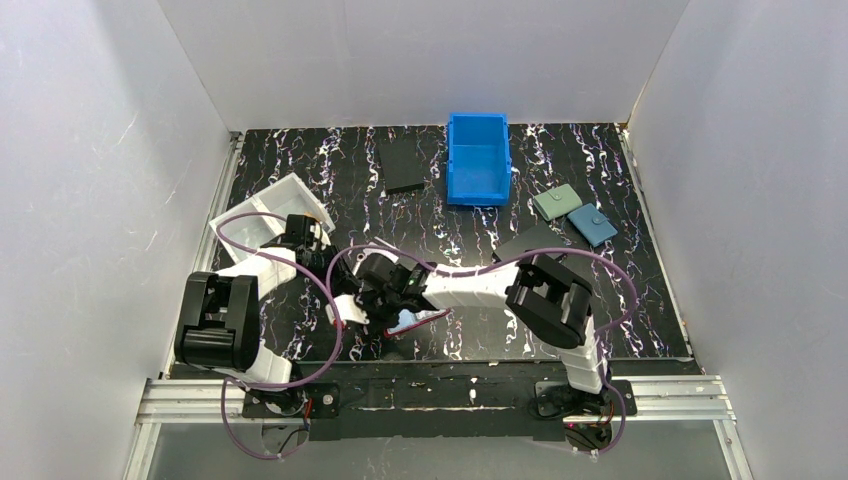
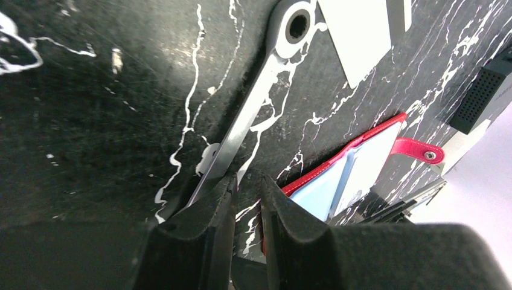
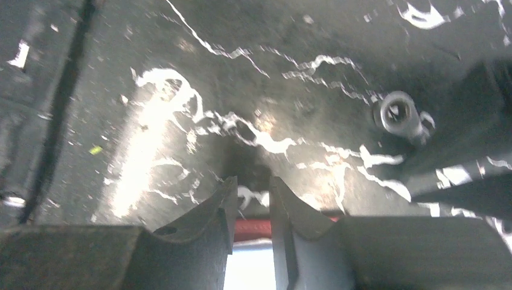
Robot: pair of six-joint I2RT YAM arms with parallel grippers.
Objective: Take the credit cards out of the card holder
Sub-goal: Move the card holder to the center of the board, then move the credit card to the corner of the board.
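Lying open on the table [image 1: 330,165] near its front edge, the holder [image 2: 314,193] looks light and floppy, so I judge it will slide unless one flap is pinned; the cards, thin, stiff and slippery, are best pinched at a free edge and drawn straight out. The left gripper [image 2: 247,196] has its fingers almost together with nothing seen between, one finger at the holder's red edge. The right gripper [image 3: 252,193] is narrow over a red strip [image 3: 253,229], and I cannot tell if it clamps anything. No orange card shows, and whether the whitish panel [image 2: 371,160] inside the holder is a card stays unclear.
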